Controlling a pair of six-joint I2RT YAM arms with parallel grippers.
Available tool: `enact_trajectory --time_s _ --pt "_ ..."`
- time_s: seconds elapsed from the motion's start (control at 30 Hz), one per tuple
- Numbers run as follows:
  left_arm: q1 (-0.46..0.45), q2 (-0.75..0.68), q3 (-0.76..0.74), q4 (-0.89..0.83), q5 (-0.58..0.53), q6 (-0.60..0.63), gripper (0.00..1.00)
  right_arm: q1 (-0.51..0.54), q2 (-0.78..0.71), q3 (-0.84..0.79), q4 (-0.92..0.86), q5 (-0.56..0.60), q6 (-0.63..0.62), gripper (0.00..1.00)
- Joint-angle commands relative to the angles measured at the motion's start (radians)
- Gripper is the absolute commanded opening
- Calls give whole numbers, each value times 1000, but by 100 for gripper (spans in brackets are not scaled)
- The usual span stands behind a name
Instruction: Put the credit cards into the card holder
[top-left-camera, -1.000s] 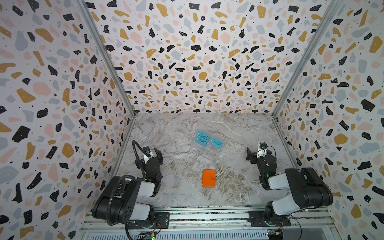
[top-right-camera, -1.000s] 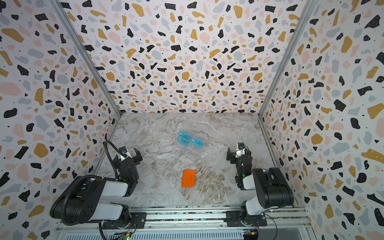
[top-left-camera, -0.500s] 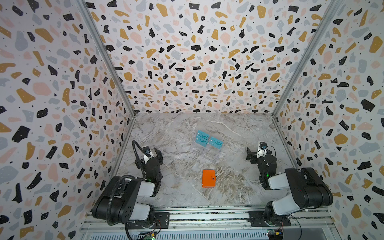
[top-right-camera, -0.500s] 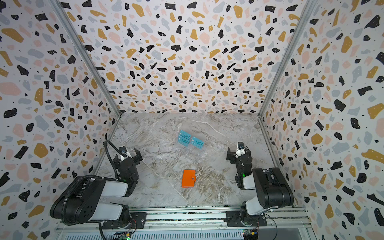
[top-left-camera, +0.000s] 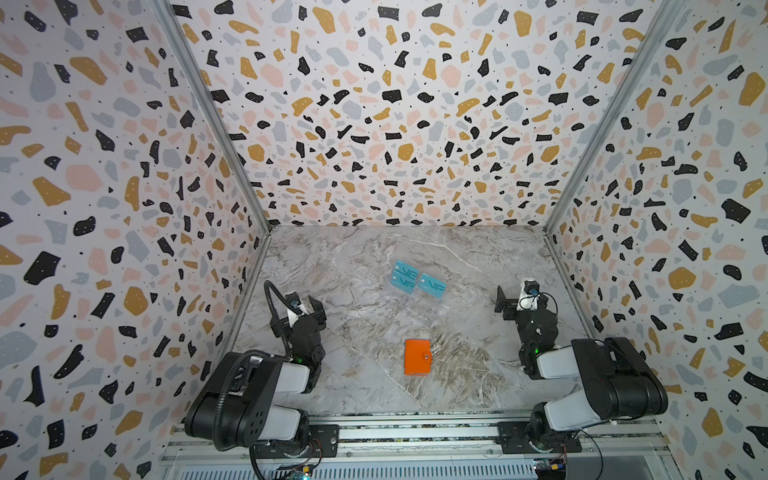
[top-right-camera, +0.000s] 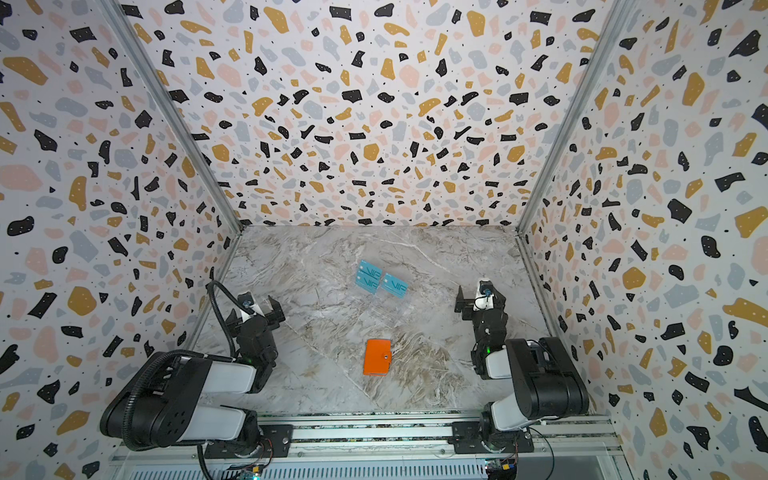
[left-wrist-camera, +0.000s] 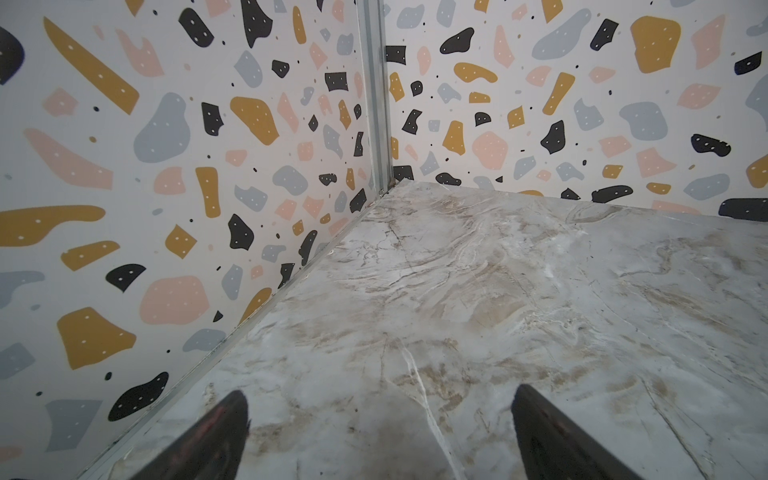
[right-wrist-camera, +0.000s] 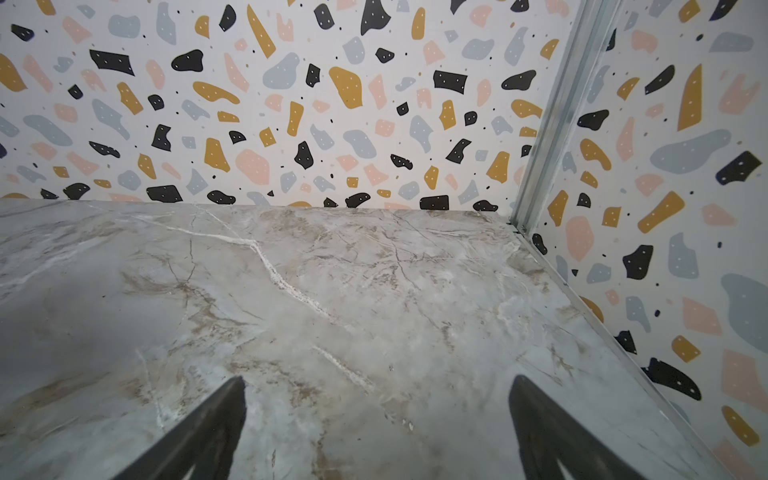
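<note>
scene: marble-look table (top-left-camera: 332, 266) boxed in by terrazzo-print walls (top-left-camera: 374, 124), two arms at the front edge
credit cards: teal-blue "VIP" cards (top-left-camera: 419, 281) (top-right-camera: 381, 280) mid-table, toward the back; three faces can be made out, two overlapping and a third just beside them on the right
card support: the cards seem propped on a clear acrylic rack (top-left-camera: 419, 305), which is very faint, so the tiers cannot be made out
card holder: orange wallet (top-left-camera: 417, 357) (top-right-camera: 377, 357) lying flat on the table, folded shut with the snap tab across its right edge; it sits front-centre between the two arms, closer to the camera than the cards and apart from them
left gripper: (top-left-camera: 305, 309) (top-right-camera: 259, 309) on the left side near the left wall, jaws spread wide with nothing between them; well apart from both cards and wallet
left wrist view: both fingers (left-wrist-camera: 220, 432) at the frame edge, left gripper (left-wrist-camera: 380, 392) over bare marble, looking into the back-left corner
right gripper: (top-left-camera: 519, 303) (top-right-camera: 478, 301) on the right side near the right wall, jaws also spread wide and carrying nothing, touching nothing
right wrist view: two dark fingers (right-wrist-camera: 548, 432), right gripper (right-wrist-camera: 378, 380) over bare marble, back-right corner ahead
contact: neither gripper touches the cards or the wallet
task state: cards outside the wallet, wallet closed
</note>
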Motion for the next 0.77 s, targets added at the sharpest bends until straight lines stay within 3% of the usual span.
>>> enact_trajectory --time_s 0.0,0.73 --pt "4 -13 -2 55 -4 -9 100 -1 -4 1 -76 -11 -5 99" --pt "5 -11 -2 55 -4 -10 100 8 -4 -2 -71 -2 -14 99"
